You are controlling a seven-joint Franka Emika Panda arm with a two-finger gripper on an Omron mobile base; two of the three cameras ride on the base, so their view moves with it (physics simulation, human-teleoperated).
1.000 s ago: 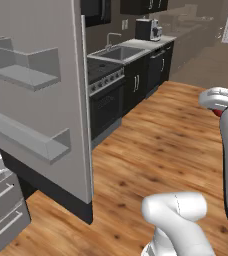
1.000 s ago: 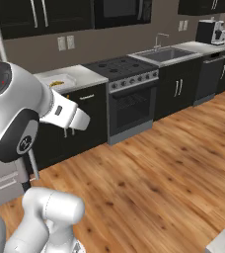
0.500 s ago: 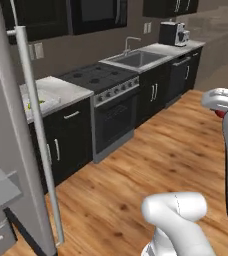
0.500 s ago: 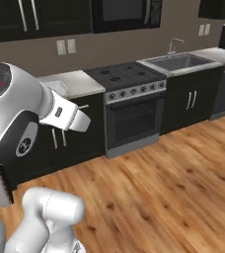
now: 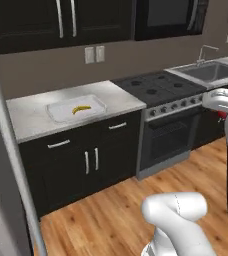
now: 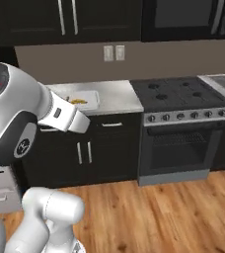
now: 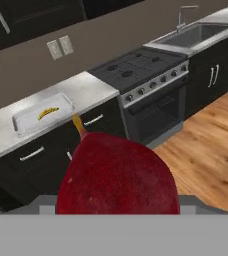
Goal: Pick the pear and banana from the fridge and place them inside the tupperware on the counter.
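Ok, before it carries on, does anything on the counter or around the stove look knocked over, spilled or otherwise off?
Nothing stands out. The banana lies flat inside the tupperware, which sits square on the counter. The stove top and wood floor look clean. The pear sits at the end effector, close to the hand camera.

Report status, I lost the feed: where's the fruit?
Gripper shut on pear, carried off the counter. Banana already in tupperware on counter. Nothing in the way.
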